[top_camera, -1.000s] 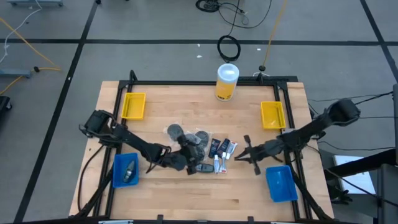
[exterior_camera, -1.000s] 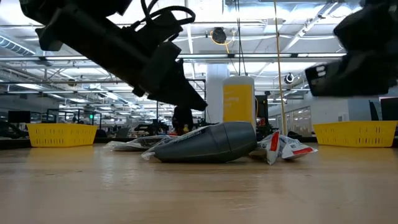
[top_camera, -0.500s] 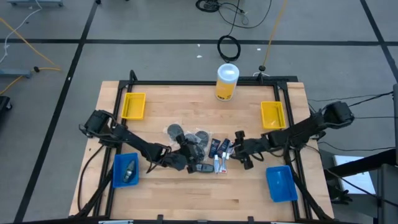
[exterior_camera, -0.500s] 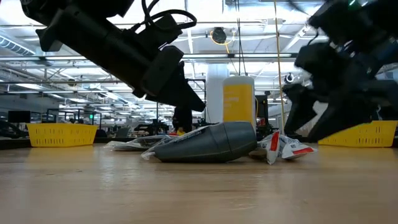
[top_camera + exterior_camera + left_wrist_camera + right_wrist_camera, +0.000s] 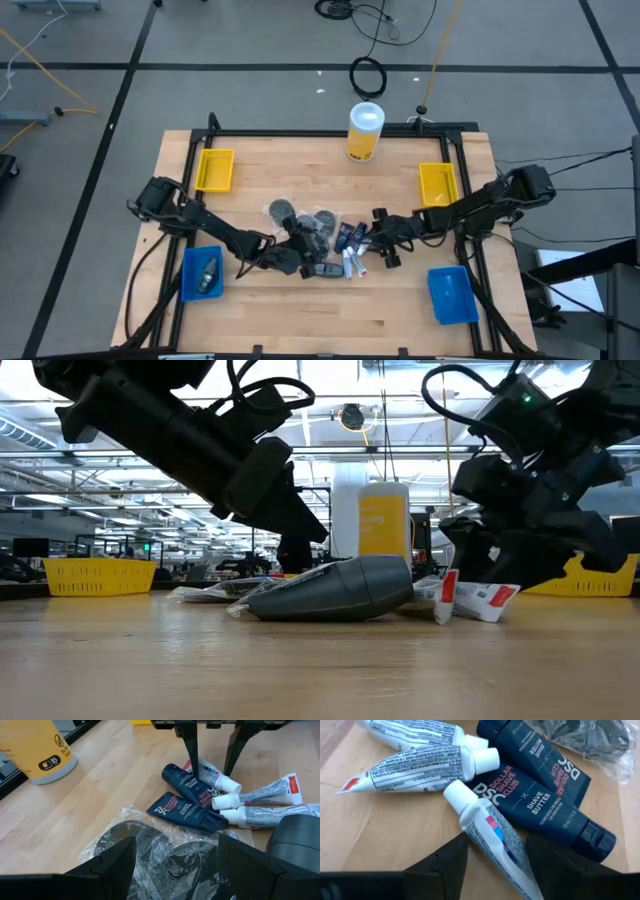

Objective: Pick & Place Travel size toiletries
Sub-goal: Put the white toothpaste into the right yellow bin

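Note:
The toiletries lie in a heap at mid-table: wrapped dark discs (image 5: 285,212), two dark blue tubes (image 5: 535,800), several white tubes (image 5: 260,795) and a dark grey bottle (image 5: 335,590). My left gripper (image 5: 300,248) is open and hovers over the wrapped discs (image 5: 165,855). My right gripper (image 5: 378,240) is open and low at the heap's right side. Its fingers stand on either side of one white tube (image 5: 487,832) that lies on the wood with its cap against a dark blue tube. The left wrist view shows them astride that tube (image 5: 220,780).
A tall yellow container with a white lid (image 5: 365,132) stands at the far edge. Yellow bins (image 5: 215,170) (image 5: 438,185) sit at the far left and far right. Blue bins (image 5: 202,272) (image 5: 452,295) sit near left, holding a grey item, and near right.
My right gripper has gone down at the heap's right side. Its open fingers now stand around a white tube. My left gripper has kept still.

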`<state>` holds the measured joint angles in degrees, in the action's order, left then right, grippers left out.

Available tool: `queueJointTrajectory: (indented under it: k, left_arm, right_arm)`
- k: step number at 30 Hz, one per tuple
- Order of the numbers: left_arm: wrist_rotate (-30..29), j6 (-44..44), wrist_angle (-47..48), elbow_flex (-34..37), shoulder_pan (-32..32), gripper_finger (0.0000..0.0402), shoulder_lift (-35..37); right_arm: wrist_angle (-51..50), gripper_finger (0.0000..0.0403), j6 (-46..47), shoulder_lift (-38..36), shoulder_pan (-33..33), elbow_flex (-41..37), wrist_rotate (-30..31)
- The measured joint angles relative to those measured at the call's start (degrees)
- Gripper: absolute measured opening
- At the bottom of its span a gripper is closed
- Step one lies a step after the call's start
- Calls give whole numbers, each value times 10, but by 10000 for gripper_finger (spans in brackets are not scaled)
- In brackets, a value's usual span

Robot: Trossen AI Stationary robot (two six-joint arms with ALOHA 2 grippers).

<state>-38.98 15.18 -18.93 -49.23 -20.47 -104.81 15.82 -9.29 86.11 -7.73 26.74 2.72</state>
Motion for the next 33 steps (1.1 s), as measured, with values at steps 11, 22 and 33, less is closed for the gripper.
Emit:
queueJointTrajectory:
  k: [11, 22, 33]
  left_arm:
    - [0, 3, 11, 0, 0, 278, 0]
    - [0, 4, 12, 0, 0, 278, 0]
    - [0, 4, 12, 0, 0, 278, 0]
  right_arm:
    - [-67, 87, 11, -66, 3, -2, 12]
    - [-352, 40, 193, -311, 5, -2, 221]
    - [-547, 32, 418, -494, 145, 8, 354]
